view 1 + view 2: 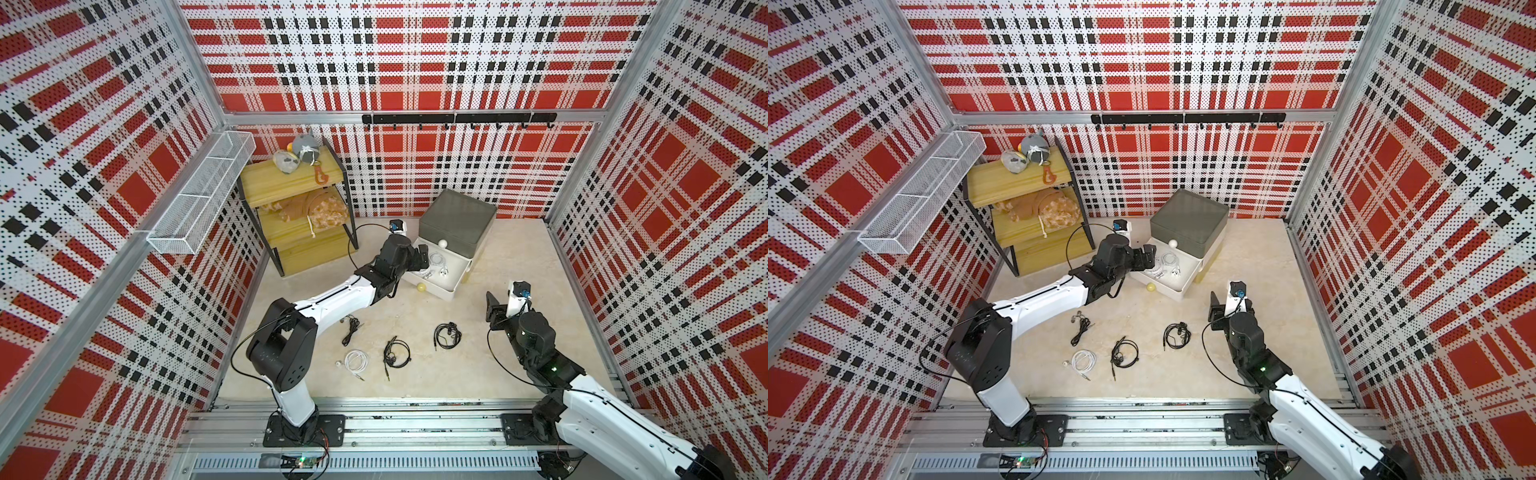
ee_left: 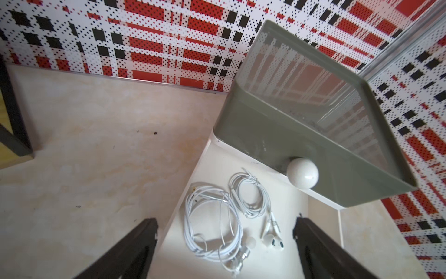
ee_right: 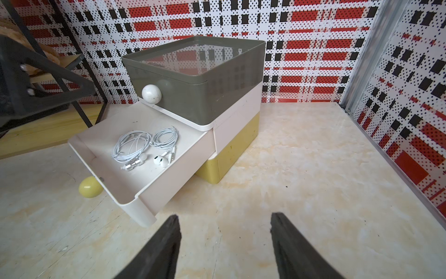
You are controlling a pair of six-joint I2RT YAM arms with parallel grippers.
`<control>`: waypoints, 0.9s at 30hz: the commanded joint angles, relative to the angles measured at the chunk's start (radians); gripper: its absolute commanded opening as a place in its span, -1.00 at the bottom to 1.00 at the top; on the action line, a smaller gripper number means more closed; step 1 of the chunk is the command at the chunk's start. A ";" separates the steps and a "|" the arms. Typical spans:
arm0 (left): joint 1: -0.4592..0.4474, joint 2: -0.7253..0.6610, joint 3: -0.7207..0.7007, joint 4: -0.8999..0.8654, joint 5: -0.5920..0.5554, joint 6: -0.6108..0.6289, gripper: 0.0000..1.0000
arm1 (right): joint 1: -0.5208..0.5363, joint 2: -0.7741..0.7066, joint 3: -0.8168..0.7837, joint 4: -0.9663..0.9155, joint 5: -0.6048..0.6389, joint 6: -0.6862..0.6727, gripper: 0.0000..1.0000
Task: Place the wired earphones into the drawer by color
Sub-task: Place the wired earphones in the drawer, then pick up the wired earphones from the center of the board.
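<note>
left gripper (image 2: 225, 219): jaws wide, empty, over pulled-out white plastic drawer (image 3: 183, 178) | two coiled white wired earphones (image 3: 135, 148) lie inside | right gripper (image 3: 225, 215): jaws apart, empty

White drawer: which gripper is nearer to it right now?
Left. The left gripper hangs directly over the open white drawer, jaws open above the two white earphones inside. The right gripper is off to the drawer's side over the table, jaws open, holding nothing.

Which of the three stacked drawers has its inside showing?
The white middle drawer: pulled far out, two white earphone bundles inside. The grey top drawer is shut; the yellow bottom drawer shows no inside.
</note>
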 commanded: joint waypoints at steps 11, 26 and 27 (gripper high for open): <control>0.001 -0.325 -0.298 -0.060 -0.086 -0.077 0.98 | -0.005 0.043 -0.002 0.019 -0.037 0.012 0.32; -0.073 -0.600 -0.532 -0.245 -0.157 -0.160 0.98 | -0.005 0.093 0.001 0.033 -0.021 0.009 0.33; -0.076 -0.614 -0.541 -0.256 -0.158 -0.167 0.98 | -0.005 0.097 0.001 0.034 -0.023 0.010 0.33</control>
